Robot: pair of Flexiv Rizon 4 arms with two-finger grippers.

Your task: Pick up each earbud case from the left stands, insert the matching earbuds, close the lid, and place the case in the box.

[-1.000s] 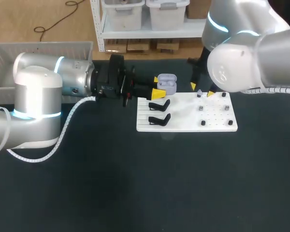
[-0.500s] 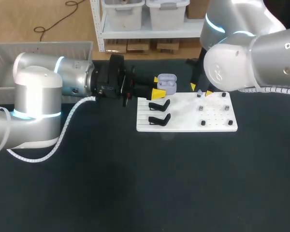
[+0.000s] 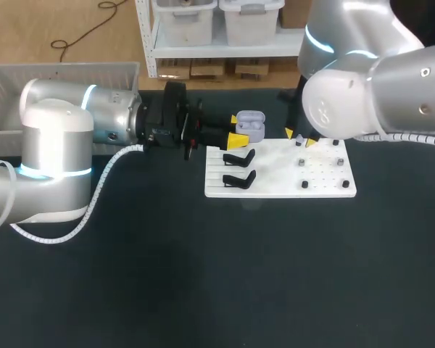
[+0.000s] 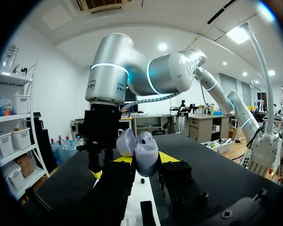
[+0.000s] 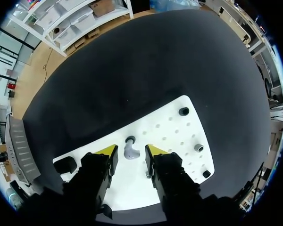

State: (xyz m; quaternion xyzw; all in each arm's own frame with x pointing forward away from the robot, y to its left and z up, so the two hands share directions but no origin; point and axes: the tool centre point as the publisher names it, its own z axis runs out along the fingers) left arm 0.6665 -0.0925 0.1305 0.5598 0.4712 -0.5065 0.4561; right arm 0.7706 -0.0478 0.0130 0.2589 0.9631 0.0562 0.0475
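So left gripper (image 3: 236, 128) pinches the open case (image 3: 251, 125) at the board's (image 3: 275, 183) 11 o'clock; right gripper (image 5: 131, 153) gapes around an earbud (image 5: 130, 149).

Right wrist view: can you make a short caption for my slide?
The open right gripper hangs over a small grey earbud on the white board, the earbud lying between its yellow tips.

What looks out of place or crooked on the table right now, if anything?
Nothing stands out. The earbud case sits lid-open in the left jaws, an earbud rests on the white board between the open right jaws, and the two black stands sit side by side on it, empty.
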